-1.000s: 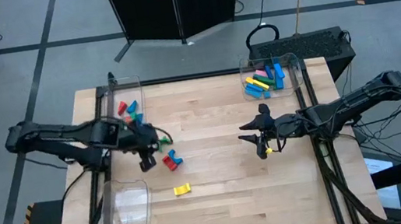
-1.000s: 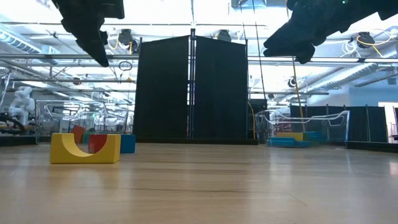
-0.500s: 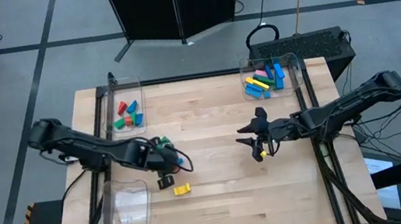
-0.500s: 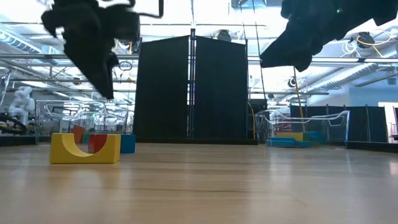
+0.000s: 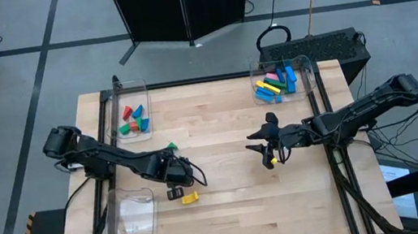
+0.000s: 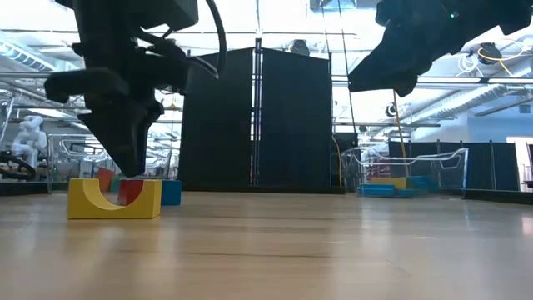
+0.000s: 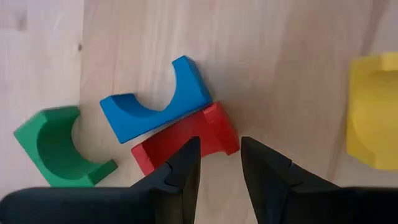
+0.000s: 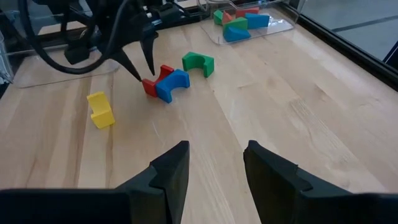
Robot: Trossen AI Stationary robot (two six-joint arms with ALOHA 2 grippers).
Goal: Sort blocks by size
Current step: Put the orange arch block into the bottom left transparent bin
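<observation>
Red block (image 7: pixel 186 138), an arch-cut piece, lies on the wooden table (image 5: pixel 231 212) directly ahead of the left gripper (image 7: pixel 219 158): in the left wrist view its near corner sits between the two dark fingertips, one tip over its face and the other just off its end. Its long axis runs roughly 8 to 2 o'clock in that view, so it lies skewed across the gap, not squarely across it. Touching its far side is a blue arch block (image 7: pixel 158 102), lying on much the same slant, and a green arch block (image 7: pixel 53 146) sits apart at about 9 o'clock. A yellow arch block (image 7: pixel 373 118) stands well off at 3 o'clock.

From above, this cluster is at about 8 o'clock from the table's middle, hidden under the left gripper (image 5: pixel 175 187), with the yellow block (image 5: pixel 190 197) just beside it. The left jaws stand partly open and hold nothing.

My judgement: the left arm is plainly nearer, and a small twist would square its fingers to the red block.

Over at 3 o'clock, the right gripper (image 5: pixel 269 156) hovers, parted and empty.
</observation>
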